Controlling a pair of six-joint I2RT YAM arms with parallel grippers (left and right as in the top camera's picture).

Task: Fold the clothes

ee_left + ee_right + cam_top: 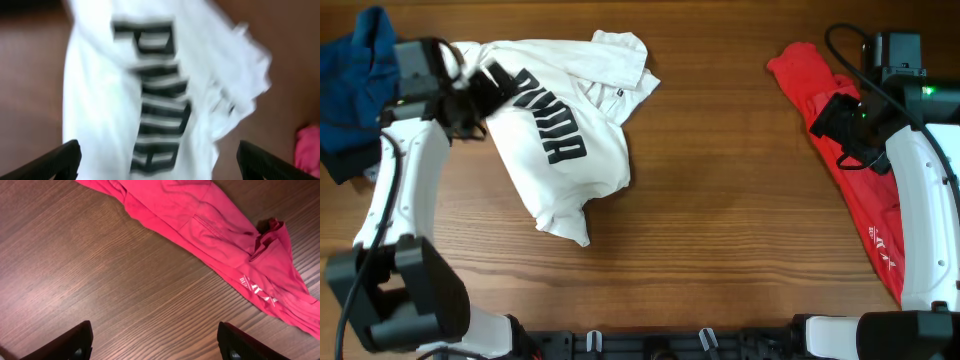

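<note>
A white T-shirt (570, 120) with black block-stripe lettering lies crumpled at the table's upper left. It fills the blurred left wrist view (150, 90). My left gripper (485, 85) is open at the shirt's upper left edge, its fingers (157, 162) spread wide over the fabric and holding nothing. A red shirt (865, 190) lies stretched along the right side and shows in the right wrist view (210, 220). My right gripper (835, 115) is open above the red shirt's upper part, with bare wood between its fingers (155, 342).
A blue garment (355, 90) is bunched at the far left edge, beside the left arm. The wooden table (720, 220) lies between the white and red shirts. A pink-red bit of cloth (307, 150) shows at the left wrist view's right edge.
</note>
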